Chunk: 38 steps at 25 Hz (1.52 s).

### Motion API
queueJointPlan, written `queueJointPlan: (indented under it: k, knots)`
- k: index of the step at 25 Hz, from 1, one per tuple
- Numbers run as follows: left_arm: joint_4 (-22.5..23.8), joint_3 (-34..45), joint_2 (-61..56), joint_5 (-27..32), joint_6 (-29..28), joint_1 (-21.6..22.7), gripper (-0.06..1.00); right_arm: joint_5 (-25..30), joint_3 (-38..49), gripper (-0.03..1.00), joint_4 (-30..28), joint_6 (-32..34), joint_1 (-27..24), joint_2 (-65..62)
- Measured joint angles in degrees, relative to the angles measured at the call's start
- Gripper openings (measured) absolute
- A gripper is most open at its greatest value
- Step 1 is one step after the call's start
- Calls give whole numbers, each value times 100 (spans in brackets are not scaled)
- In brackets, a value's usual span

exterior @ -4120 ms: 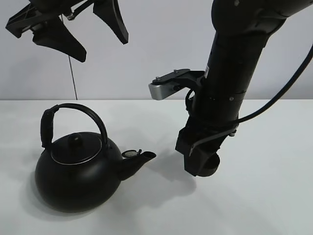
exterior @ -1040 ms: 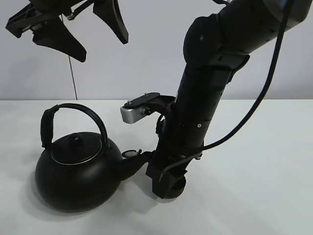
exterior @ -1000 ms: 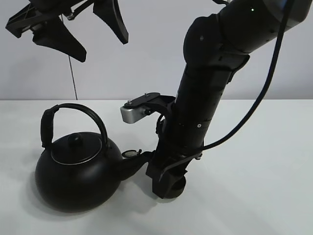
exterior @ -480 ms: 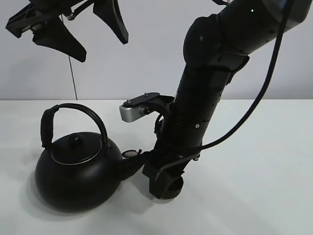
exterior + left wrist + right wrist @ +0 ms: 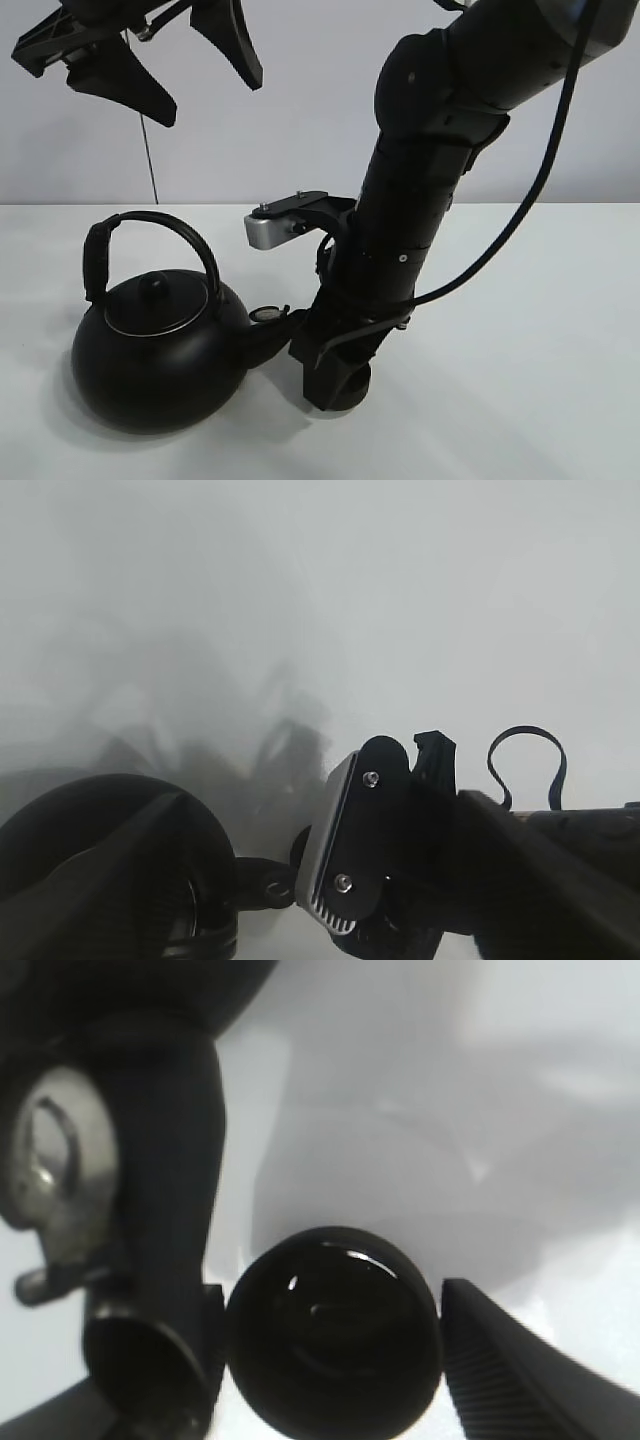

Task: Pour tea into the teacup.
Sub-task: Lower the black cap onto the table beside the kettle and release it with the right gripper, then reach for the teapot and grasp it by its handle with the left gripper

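The teacup (image 5: 335, 1350), small, round and matte black, sits between my right gripper's fingers (image 5: 510, 1360), which are shut on it. In the high view the right gripper (image 5: 335, 378) holds the cup (image 5: 350, 385) low at the table, right beside the tip of the kettle's spout (image 5: 275, 330). The spout's open end (image 5: 150, 1360) and its metal cap (image 5: 45, 1185) are close beside the cup. The big black kettle (image 5: 155, 360) with its arched handle stands on the table at the left. My left gripper (image 5: 205, 95) hangs open and empty high above the kettle.
The white table (image 5: 520, 380) stretches out to the right of the right arm. The right arm's silver wrist camera (image 5: 275, 228) sticks out above the spout, and it also shows in the left wrist view (image 5: 340, 880). A thin cable (image 5: 150, 160) hangs behind the kettle.
My right gripper has carried the cup left and slightly down, from open table to right beside the kettle's spout. The kettle and the left gripper have not moved.
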Motion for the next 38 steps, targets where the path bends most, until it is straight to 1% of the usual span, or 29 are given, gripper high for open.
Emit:
queueJointPlan:
  k: [6,12,16,22,26,29,32,35,38]
  knots:
    - [0,0,0,0,0,0,52,24,0,43,48,167,-52,-191]
    - [0,0,0,0,0,0,52,289,0,43,153,509,-287,-496]
    - [0,0,0,0,0,0,52,462,0,43,241,1016,-504,-754]
    - [0,0,0,0,0,0,52,757,0,43,250,2015,-974,-1192]
    - [0,0,0,0,0,0,52,1068,11,43,216,2376,-1249,-1395]
    - [0,0,0,0,0,0,52,1305,18,43,328,2432,-1475,-1508]
    - [0,0,0,0,0,0,52,1481,18,43,580,2406,-1728,-1574]
    - [0,0,0,0,0,0,52,1591,18,43,827,2317,-1903,-1661]
    - [0,0,0,0,0,0,52,1753,18,43,908,2278,-2031,-1781]
